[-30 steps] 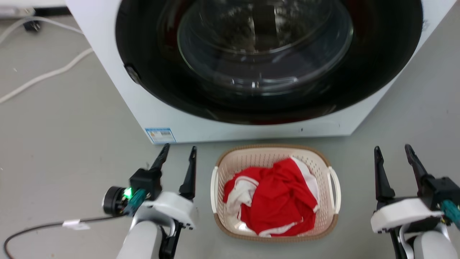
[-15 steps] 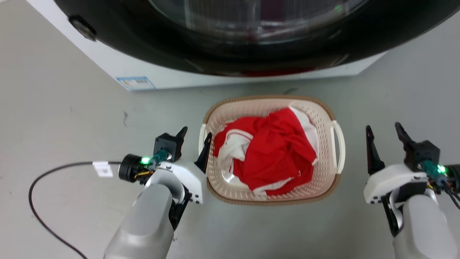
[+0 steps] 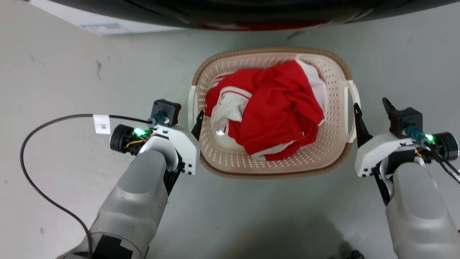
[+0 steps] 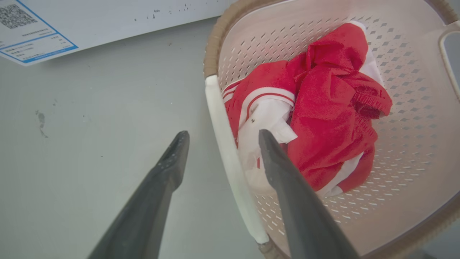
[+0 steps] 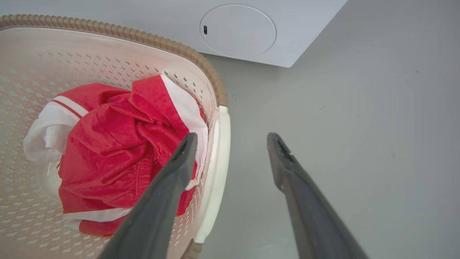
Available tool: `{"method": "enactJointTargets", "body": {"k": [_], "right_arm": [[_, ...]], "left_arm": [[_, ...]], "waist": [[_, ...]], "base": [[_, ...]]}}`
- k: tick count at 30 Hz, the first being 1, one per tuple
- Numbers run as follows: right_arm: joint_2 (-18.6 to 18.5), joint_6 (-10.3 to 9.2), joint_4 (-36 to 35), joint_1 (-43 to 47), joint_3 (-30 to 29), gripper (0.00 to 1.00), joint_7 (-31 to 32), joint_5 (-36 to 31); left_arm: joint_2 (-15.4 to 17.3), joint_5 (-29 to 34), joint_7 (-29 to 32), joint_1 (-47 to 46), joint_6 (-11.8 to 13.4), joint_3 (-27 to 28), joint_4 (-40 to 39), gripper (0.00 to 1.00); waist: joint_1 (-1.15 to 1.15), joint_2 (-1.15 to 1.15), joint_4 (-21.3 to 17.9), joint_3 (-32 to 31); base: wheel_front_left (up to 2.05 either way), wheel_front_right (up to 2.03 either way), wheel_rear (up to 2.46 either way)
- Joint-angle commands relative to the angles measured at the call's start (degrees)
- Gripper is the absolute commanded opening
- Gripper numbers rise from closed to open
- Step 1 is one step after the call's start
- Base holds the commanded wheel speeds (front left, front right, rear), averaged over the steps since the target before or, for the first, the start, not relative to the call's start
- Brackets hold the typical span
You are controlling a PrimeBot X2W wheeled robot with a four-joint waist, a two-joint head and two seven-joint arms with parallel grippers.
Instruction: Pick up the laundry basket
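1 laundry basket [image 3: 230,158] sits mid-floor in the head view. It has 2 white handles, the left handle [image 4: 230,169] at its 9 o'clock and the right handle [image 5: 217,169] at its 3 o'clock. It holds 1 heap of red-and-white clothing [image 3: 269,118]; the number of garments in it cannot be told.

There are 2 grippers, the left gripper [image 4: 222,133] at the basket's 9 o'clock and the right gripper [image 5: 233,136] at its 3 o'clock. Each has 2 dark fingers [image 4: 151,201], 4 in all. 2 green lights [image 3: 138,132] glow, 1 per wrist.

1 washing machine [image 4: 125,18] stands at 12 o'clock, with 1 blue-edged label [image 3: 100,28] at 11 o'clock and 1 round cover [image 5: 238,30]. 1 black cable [image 3: 124,117] carries 1 white tag [image 3: 102,124] at 9 o'clock.
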Motion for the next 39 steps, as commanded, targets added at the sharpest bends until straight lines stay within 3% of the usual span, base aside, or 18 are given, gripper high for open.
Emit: {"method": "enactJointTargets", "body": {"k": [1,12,23,24,25,26,39], "right_arm": [[-0.05,-0.04,0.36,-1.48,0.18,1.0,-0.11,-0.42],[-0.08,-0.04,8.25,-6.83,-1.01,1.0,-0.1,-2.82],[-0.07,-0.04,10.21,-9.41,-2.66,1.0,-0.1,-4.58],[-0.07,-0.04,10.08,-9.52,-2.77,0.72,-0.1,-4.76],[-0.06,-0.04,9.75,-9.56,-2.87,0.29,-0.1,-4.9],[-0.06,-0.04,9.94,-9.52,-2.83,0.0,-0.1,-4.8],[-0.53,-0.05,13.67,-9.15,-0.72,0.0,-0.06,-4.61]], "left_arm": [[0.11,-0.32,0.03,-0.93,-0.02,-0.1,0.45,1.0],[0.11,-3.26,-0.32,-4.51,-0.09,-3.85,2.78,1.0],[0.19,-6.42,0.45,-5.67,-0.03,-7.46,3.94,1.0],[0.21,-6.67,0.6,-5.85,-0.03,-7.84,4.05,1.0],[0.23,-6.61,0.48,-6.23,-0.03,-8.09,4.12,0.25],[0.26,-6.98,0.51,-6.3,-0.02,-8.33,4.18,0.0],[0.19,-10.55,1.62,-5.29,-0.17,-12.4,4.33,0.0]], "waist": [[-0.01,0.0,0.13,2.09],[-0.01,0.0,0.82,6.81],[-0.01,0.0,1.23,9.37],[-0.01,0.0,1.27,9.58],[-0.01,0.0,1.34,9.77],[-0.01,0.0,1.38,9.91],[-0.01,0.0,1.47,7.19]], "base": [[0.0,0.0,0.0],[0.0,0.0,0.0],[0.0,0.0,0.0],[0.0,0.0,0.0],[0.0,0.0,0.0],[0.0,0.0,0.0],[0.0,0.0,0.0]]}}
